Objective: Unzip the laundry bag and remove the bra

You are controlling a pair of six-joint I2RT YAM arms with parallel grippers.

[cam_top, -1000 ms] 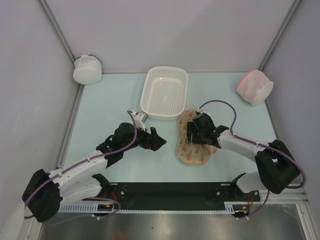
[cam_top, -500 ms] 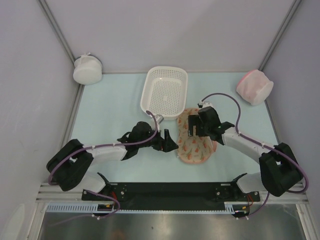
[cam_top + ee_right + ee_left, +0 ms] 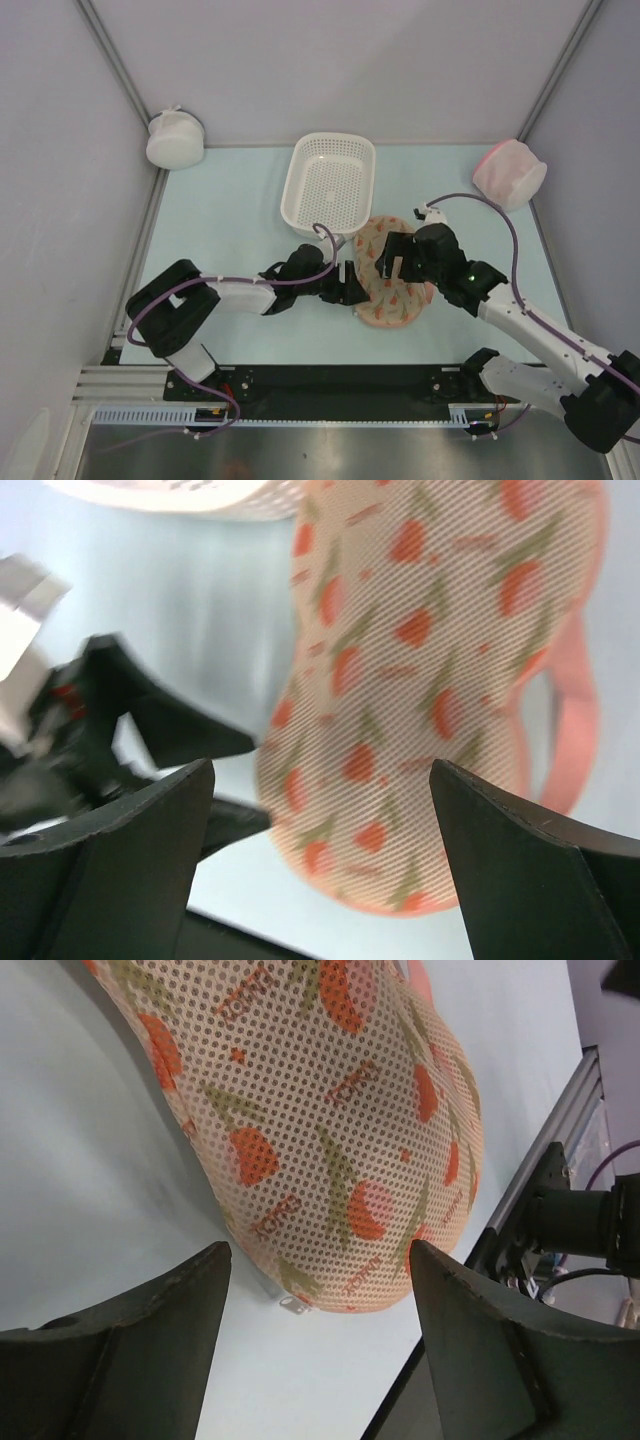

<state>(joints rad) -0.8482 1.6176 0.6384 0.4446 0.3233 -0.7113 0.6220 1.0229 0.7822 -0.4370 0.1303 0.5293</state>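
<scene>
The laundry bag (image 3: 392, 285) is a flat beige pouch with orange and green print and pink edging, lying just in front of the white basket (image 3: 331, 185). It fills the left wrist view (image 3: 330, 1120) and the right wrist view (image 3: 420, 680). A small metal zipper pull (image 3: 294, 1305) lies at the bag's near edge, between my left fingers. My left gripper (image 3: 352, 283) is open, low at the bag's left edge. My right gripper (image 3: 392, 258) is open, hovering above the bag's upper half. The bra is hidden.
A round white mesh pouch (image 3: 174, 139) sits at the back left corner. A round pink-and-white mesh pouch (image 3: 509, 172) sits at the back right. A black rail (image 3: 340, 385) runs along the table's near edge.
My left arm has stretched right, bringing its gripper from beside the basket to the bag's left edge. My right gripper has risen off the bag and drawn slightly right.
</scene>
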